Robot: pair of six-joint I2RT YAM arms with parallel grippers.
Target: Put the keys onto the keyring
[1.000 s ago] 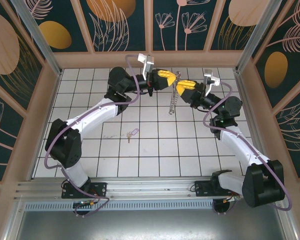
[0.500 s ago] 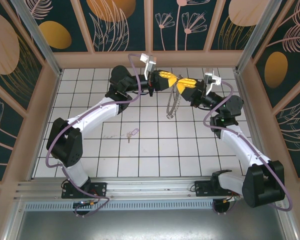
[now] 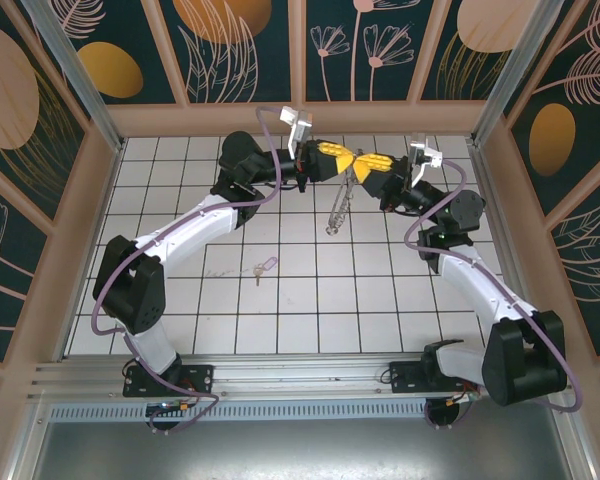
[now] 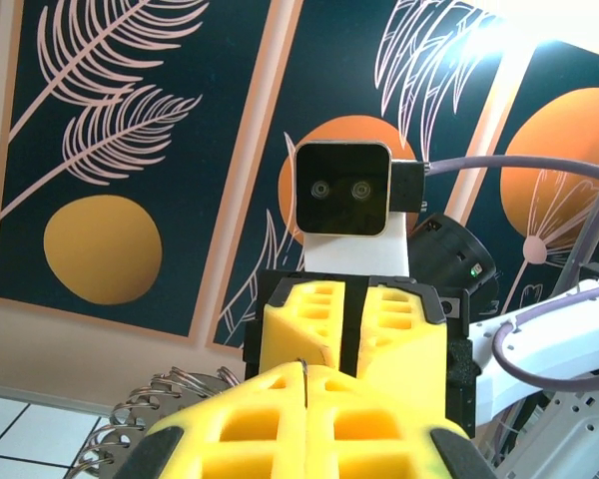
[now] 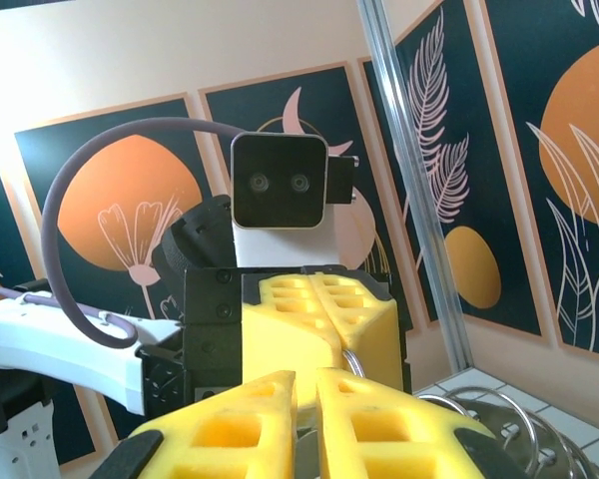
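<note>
The keyring (image 3: 338, 210), a thin ring fringed with small metal pieces, hangs above the far tiles, slanting down to the left. My left gripper (image 3: 346, 160) is shut on its top; in the left wrist view the wire sits pinched in the seam of my left gripper (image 4: 307, 367), with the fringe (image 4: 170, 394) bunched at lower left. My right gripper (image 3: 361, 168) meets it nose to nose. The right wrist view has my right gripper (image 5: 306, 387) drawn to a narrow slit with grey metal in it, and more rings (image 5: 489, 419) at lower right. The key (image 3: 261, 268) with its lilac tag lies on the tiles.
Wooden walls with painted panels (image 3: 230, 40) enclose the tiled floor (image 3: 310, 310). Metal corner posts (image 3: 75, 70) stand at the back left and right. Both arm bases sit on the rail (image 3: 300, 375) at the near edge.
My right gripper's jaws have narrowed. The hanging keyring has swung and now slants toward the left.
</note>
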